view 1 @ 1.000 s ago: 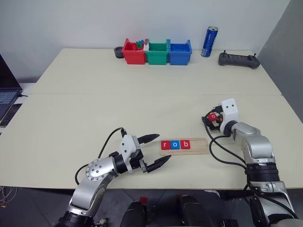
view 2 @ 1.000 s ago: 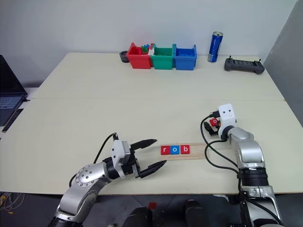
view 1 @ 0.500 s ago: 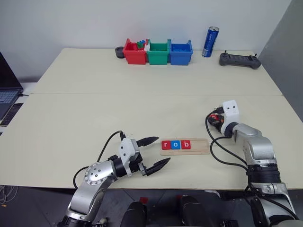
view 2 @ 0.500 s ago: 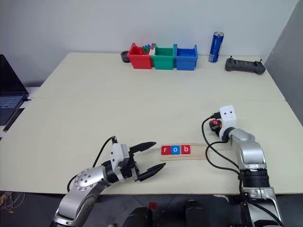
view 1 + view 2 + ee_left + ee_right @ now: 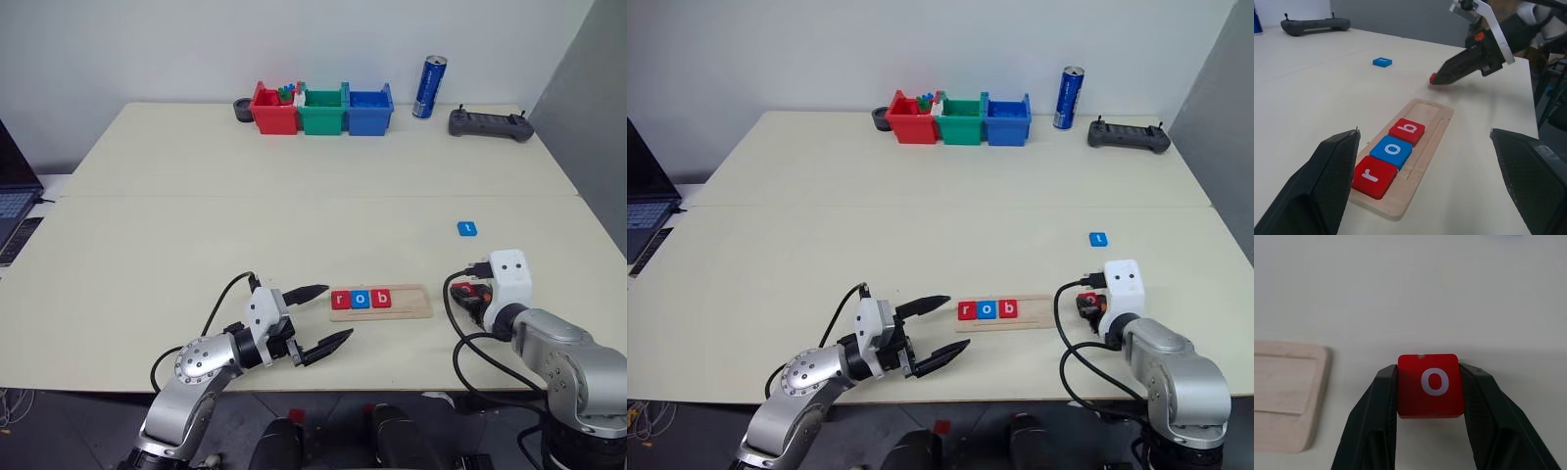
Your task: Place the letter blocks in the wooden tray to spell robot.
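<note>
3 blocks in tray, bins behind

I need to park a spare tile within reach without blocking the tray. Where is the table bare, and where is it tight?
Bare: the wide stretch between the wooden tray and the bins, and the left half of the table. Tight: the tray's right end, where the right gripper holds the red o block, with the blue block beyond. The open left gripper crowds the tray's left end.

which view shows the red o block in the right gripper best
The right wrist view: the red o block sits face up between the right gripper's fingers, letter readable. The left wrist view shows it as a small red spot at the fingertips. In the eye views it is a red speck by the wrist.
</note>
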Available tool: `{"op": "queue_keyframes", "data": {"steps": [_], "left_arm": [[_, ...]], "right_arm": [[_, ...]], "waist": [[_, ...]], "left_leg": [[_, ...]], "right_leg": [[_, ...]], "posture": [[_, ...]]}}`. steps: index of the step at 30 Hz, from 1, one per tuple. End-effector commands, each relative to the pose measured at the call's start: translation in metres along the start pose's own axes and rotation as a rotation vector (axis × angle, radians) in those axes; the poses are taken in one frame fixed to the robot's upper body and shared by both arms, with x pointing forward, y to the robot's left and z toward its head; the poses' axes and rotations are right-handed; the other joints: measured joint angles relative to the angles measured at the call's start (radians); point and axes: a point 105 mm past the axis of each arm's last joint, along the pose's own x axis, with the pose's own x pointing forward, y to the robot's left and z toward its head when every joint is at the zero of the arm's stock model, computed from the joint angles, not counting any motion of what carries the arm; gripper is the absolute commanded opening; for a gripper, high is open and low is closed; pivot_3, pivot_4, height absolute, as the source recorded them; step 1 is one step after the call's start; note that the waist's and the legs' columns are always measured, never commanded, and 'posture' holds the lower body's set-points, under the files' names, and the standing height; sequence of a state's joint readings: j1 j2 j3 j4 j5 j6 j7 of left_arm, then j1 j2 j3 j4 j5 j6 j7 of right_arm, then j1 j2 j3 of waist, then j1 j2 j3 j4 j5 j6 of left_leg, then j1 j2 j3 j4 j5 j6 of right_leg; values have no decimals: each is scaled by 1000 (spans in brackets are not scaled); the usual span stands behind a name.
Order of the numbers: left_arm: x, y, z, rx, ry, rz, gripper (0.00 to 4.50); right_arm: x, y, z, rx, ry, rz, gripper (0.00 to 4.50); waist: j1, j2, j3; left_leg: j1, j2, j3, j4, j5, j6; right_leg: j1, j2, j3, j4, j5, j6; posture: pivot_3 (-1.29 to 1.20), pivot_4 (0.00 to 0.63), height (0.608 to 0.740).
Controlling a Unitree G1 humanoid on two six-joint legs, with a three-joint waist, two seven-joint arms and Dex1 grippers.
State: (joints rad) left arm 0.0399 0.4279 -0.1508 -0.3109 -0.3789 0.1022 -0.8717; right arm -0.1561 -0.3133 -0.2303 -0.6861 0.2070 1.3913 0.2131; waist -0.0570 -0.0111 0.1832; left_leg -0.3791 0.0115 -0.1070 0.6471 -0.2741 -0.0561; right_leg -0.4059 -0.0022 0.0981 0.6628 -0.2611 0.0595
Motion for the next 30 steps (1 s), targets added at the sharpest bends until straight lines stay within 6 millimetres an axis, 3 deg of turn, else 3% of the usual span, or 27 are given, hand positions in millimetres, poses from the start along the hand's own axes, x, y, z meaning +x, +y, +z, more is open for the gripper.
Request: {"op": "queue_keyframes", "data": {"steps": [1, 4, 8, 13, 17, 19, 22, 26, 30], "left_arm": [[3, -2, 12, 28, -36, -30, 4500], [2, -1, 11, 31, -31, -30, 4500], [2, -2, 10, 29, -31, -27, 4500], [3, -2, 10, 26, -33, -24, 4500], [5, 0, 10, 28, -36, -24, 4500], [5, 1, 11, 29, -38, -25, 4500], [7, 2, 10, 30, -41, -30, 4500], [10, 3, 10, 32, -48, -34, 4500], [11, 3, 9, 31, -52, -33, 4500]], "right_arm": [[-5, -6, -9, -5, 21, -64, 2197], [-5, -10, -14, -6, 31, -85, 3198], [-2, -16, 4, -12, -28, -117, 4459], [-1, -20, 48, -81, -154, -106, 4459], [-3, -1, 99, -402, -304, 226, 4459], [-8, 6, 97, -552, -313, 393, 4459], [-18, -2, 63, -760, -232, 701, 4459], [-4, -36, 28, -969, -91, 789, 4459], [12, -50, 23, -1033, -60, 809, 4459]], "waist": [[2, 0, 0], [3, -1, -1], [1, -1, -1], [-1, 0, 0], [-1, 0, 0], [1, -1, 0], [9, -2, 1], [8, -2, 1], [-5, -2, 2]], "left_leg": [[0, 0, 0, 0, 0, 0], [0, 0, 0, 0, 0, 0], [0, 0, 0, 0, 0, 0], [0, 0, 0, 0, 0, 0], [0, -1, 1, 0, 0, 0], [0, -1, 0, -1, 0, 0], [-1, 0, -1, -2, 0, 1], [-1, -2, 2, -1, -1, 1], [2, -1, 4, 0, -1, 1]], "right_leg": [[0, 0, 0, 0, 0, 0], [0, 0, 0, 0, -1, 0], [0, 0, 0, 0, -1, 0], [0, 0, 0, 0, -1, 0], [0, -1, 0, -1, -1, 0], [0, -1, -1, -2, -1, 0], [1, -1, -2, -3, -1, 0], [1, -3, -1, -4, 2, -4], [1, -3, 1, -2, 2, -4]], "posture": [[0, 150, 740], [0, 150, 740], [0, 150, 740], [0, 150, 740], [0, 150, 740], [0, 150, 740], [0, 150, 740], [0, 150, 740], [0, 150, 740]]}}
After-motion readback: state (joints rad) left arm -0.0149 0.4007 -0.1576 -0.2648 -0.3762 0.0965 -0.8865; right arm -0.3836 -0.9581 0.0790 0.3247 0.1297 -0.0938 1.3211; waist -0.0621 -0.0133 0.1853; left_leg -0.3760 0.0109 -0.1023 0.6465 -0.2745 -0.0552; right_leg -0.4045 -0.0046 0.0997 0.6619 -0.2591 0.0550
